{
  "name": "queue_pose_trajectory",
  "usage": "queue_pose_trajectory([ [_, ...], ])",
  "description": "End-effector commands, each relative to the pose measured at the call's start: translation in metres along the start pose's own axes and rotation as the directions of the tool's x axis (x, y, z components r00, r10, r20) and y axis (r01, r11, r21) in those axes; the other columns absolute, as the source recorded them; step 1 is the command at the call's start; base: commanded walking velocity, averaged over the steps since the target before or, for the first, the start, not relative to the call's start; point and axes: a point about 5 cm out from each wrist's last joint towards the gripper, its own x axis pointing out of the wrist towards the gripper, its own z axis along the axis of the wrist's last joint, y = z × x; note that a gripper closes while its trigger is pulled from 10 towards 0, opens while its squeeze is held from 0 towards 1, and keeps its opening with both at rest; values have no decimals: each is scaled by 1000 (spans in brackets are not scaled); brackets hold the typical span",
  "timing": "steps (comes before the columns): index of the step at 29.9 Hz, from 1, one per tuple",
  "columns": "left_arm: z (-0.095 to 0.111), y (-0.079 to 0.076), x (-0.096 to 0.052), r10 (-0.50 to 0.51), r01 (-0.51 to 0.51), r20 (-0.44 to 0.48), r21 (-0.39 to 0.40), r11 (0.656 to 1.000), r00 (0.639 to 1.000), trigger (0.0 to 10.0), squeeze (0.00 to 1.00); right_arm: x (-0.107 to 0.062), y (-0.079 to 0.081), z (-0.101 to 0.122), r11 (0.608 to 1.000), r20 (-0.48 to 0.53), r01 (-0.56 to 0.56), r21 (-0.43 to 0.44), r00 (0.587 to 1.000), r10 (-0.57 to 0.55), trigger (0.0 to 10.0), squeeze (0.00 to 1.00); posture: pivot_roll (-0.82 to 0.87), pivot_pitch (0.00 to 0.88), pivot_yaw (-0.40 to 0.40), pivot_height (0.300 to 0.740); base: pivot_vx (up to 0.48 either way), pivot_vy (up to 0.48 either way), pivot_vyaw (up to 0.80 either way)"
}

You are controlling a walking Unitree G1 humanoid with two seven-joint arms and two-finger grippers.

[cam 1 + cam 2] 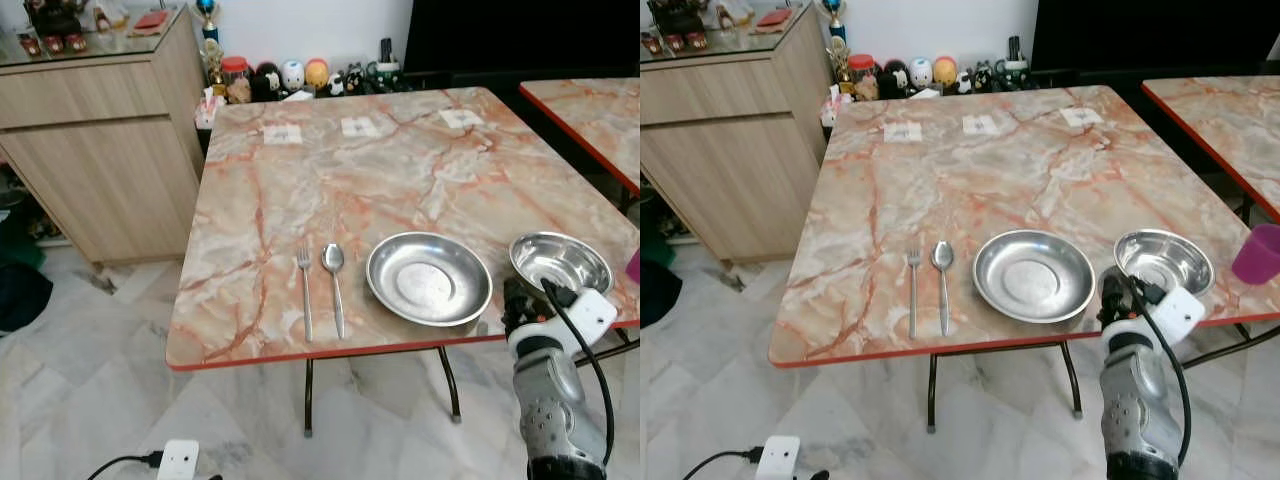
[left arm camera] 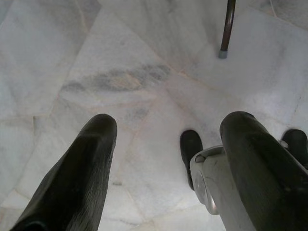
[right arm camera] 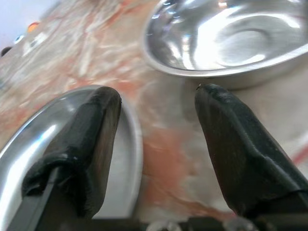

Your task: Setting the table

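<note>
While the left fingers (image 2: 163, 178) hang open over the floor, the right fingers (image 3: 154, 144) sit open at the table's (image 1: 400, 190) near edge, between plate (image 1: 428, 277) and bowl (image 1: 560, 262).

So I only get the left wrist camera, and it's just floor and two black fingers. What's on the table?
Observer: A fork and spoon lie side by side, left of a steel plate.
Operator: Anything else shiny?
Observer: A steel bowl sits right of the plate, near the table's front edge.
Operator: Where's the other arm?
Observer: The right gripper is open at the table edge, between plate and bowl, holding nothing.
</note>
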Motion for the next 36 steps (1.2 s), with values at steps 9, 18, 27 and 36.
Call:
queue_pose_trajectory([
  [9, -4, 4, -1, 10, -10, -21, 2, 1000, 1000, 10000, 0, 10, 5, -8, 995, -119, -42, -88, 992, 32, 10000, 0, -18, 14, 9, 732, 0, 0, 0],
  [18, -2, 4, -1, 12, -12, -18, -3, 1000, 1000, 10000, 0, 13, 5, -18, 992, -209, -52, -115, 978, 27, 10000, 0, -12, 21, 10, 732, 0, 0, 0],
  [27, -1, 5, 0, 15, -15, -16, -5, 1000, 1000, 10000, 0, 17, 4, -20, 991, -249, -54, -120, 968, 22, 10000, 0, -8, 19, 11, 732, 0, 0, 0],
  [36, -1, 5, 0, 16, -16, -17, -4, 1000, 1000, 10000, 0, 19, 4, -25, 991, -272, -45, -126, 962, 9, 0, 0, -5, 17, 13, 732, 0, 0, 0],
])
